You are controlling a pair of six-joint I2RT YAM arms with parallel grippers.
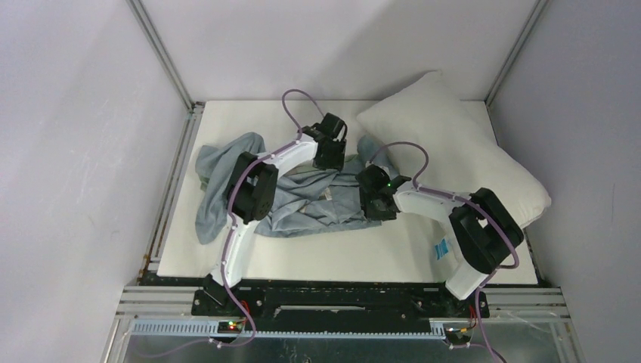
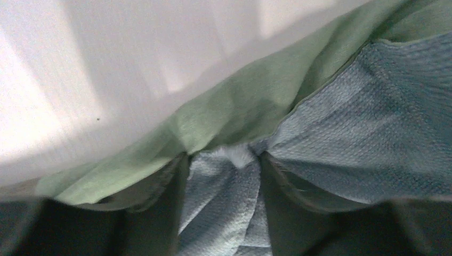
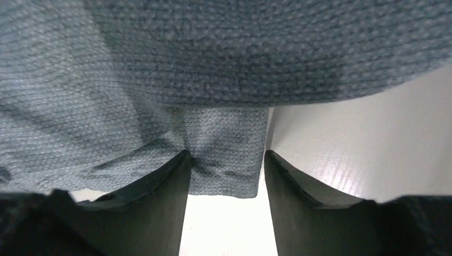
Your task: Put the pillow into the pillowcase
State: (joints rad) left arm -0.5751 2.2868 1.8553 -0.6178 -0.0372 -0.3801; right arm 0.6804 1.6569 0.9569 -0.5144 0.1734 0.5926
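Observation:
The off-white pillow (image 1: 453, 147) lies at the back right, its far end propped against the wall. The blue-grey pillowcase (image 1: 302, 203) is crumpled on the table's left-centre. My left gripper (image 1: 330, 157) points down onto its far edge. In the left wrist view its fingers (image 2: 162, 213) stand apart with bunched blue cloth (image 2: 224, 202) filling the gap, and the pale green inner side (image 2: 229, 117) shows above. My right gripper (image 1: 376, 203) is at the cloth's right edge. It (image 3: 226, 156) is open around a hanging flap (image 3: 226, 160), with a thin gap at the right finger.
White table (image 1: 340, 253) walled on three sides, with metal frame posts at the back corners. A small blue-printed tag (image 1: 442, 248) lies by the right arm's elbow. The left arm's elbow (image 1: 253, 185) hangs over the pillowcase.

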